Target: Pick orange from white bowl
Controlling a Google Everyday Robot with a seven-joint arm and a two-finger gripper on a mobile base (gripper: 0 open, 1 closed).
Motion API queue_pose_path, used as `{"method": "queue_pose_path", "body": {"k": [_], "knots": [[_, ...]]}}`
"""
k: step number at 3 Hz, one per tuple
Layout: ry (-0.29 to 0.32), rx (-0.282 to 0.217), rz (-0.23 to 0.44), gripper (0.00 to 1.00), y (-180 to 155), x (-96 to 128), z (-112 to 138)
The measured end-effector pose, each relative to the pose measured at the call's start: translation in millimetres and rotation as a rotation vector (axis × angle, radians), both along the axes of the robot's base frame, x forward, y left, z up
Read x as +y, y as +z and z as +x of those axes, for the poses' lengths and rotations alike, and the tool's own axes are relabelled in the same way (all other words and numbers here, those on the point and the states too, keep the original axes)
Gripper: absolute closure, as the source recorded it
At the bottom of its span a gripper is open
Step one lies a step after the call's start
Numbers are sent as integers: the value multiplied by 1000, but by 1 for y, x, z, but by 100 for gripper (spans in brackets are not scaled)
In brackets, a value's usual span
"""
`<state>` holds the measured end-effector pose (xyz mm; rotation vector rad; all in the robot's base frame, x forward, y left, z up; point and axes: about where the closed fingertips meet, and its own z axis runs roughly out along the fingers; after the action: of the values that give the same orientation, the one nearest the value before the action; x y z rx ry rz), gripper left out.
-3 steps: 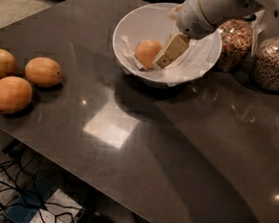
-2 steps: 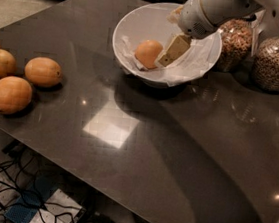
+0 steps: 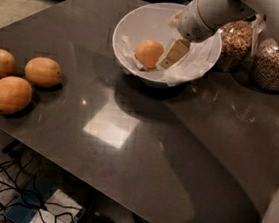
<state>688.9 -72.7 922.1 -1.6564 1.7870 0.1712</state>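
The orange (image 3: 148, 53), round and light orange, lies in the white bowl (image 3: 140, 20) on crumpled white paper, at the far middle of the dark table. My gripper (image 3: 167, 57) reaches down into the bowl from the upper right. Its beige tip sits right beside the orange on the orange's right side, at about the same height. The arm's white wrist (image 3: 201, 15) hangs over the bowl's right rim and hides part of the inside.
Several larger, deeper-orange fruits (image 3: 42, 71) lie at the table's left edge. Two glass jars of grains (image 3: 270, 65) stand right of the bowl. The dark table (image 3: 140, 149) ends at the front, with cables on the floor (image 3: 0, 188) below.
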Motion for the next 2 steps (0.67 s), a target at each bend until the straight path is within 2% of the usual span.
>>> {"method": "queue_pose_path", "body": {"k": [1,2], "knots": [[-4,7,-1,24,-12,3,7],[17,31,14,33,-33,22,14]]}}
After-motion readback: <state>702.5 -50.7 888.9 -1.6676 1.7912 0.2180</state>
